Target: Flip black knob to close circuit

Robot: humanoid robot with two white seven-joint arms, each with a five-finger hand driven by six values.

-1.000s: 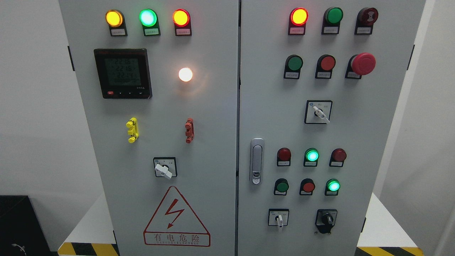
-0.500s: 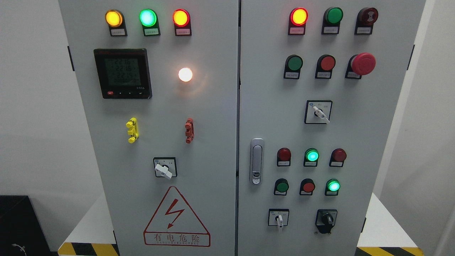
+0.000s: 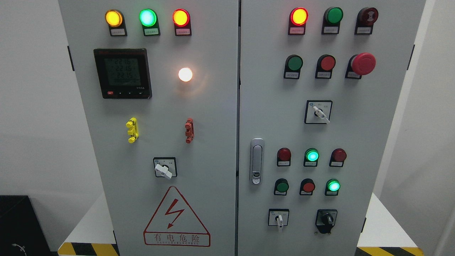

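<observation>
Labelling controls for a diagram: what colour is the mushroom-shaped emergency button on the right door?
Red; the emergency button shows clearly in the head view.

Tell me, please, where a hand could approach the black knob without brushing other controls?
Bare panel lies right of the black knob up to the door's edge, and below it. Left is tight: the white-handled switch sits close. Directly above, the lit green button and red button crowd it. Neither hand shows.
</observation>
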